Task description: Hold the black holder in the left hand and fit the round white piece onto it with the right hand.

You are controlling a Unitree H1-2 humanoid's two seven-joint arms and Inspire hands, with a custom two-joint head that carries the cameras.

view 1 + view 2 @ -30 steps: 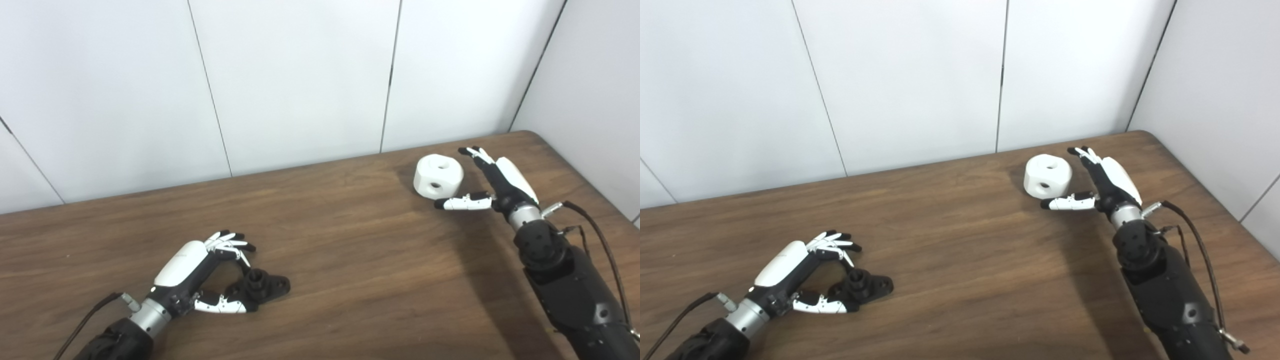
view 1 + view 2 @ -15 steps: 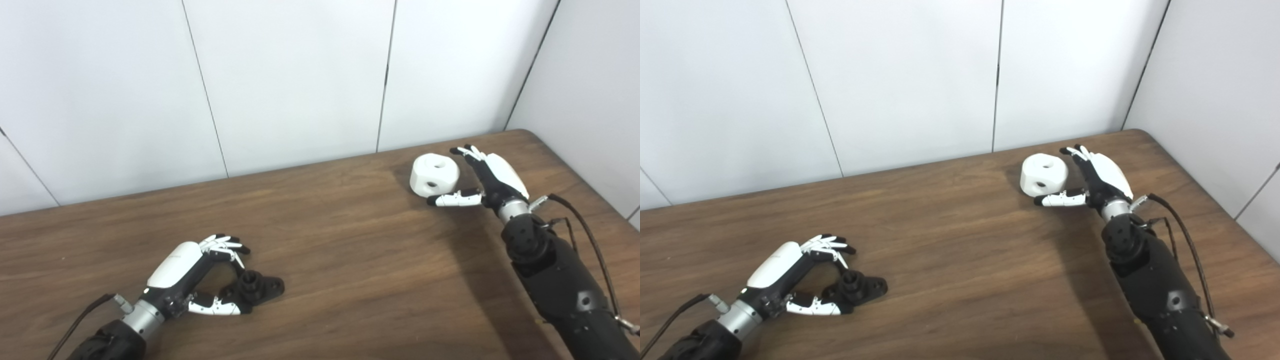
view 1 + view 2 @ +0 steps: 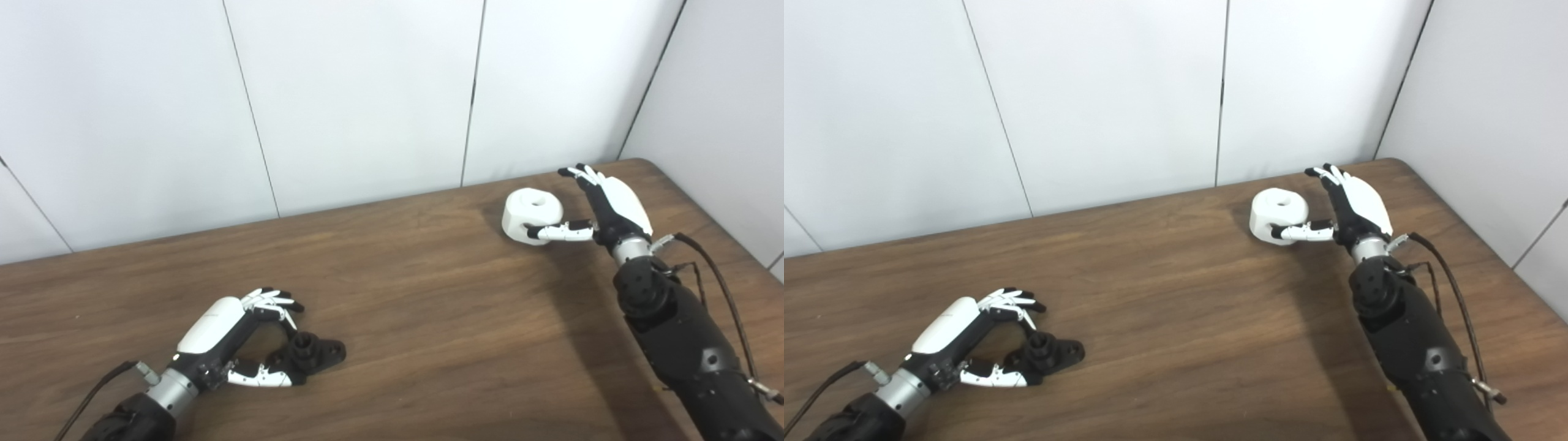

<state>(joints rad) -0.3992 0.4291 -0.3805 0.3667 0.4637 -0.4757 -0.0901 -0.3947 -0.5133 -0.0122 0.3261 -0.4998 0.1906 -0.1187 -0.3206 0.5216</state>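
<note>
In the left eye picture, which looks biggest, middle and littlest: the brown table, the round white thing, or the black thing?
1. Table, by far.
2. Round white piece.
3. Black holder.

The last two look close in size, and the holder sits nearer the camera, so that ranking is unsure.

On the brown wooden surface [image 3: 404,294], the black holder [image 3: 312,354] lies at about seven o'clock, near the front edge, between the fingers [image 3: 269,301] and thumb of the left hand [image 3: 229,334]. The round white piece [image 3: 531,214] sits well apart at about two o'clock, near the white panelled wall [image 3: 367,92], with the right hand [image 3: 603,208] just beside it on its right.
</note>
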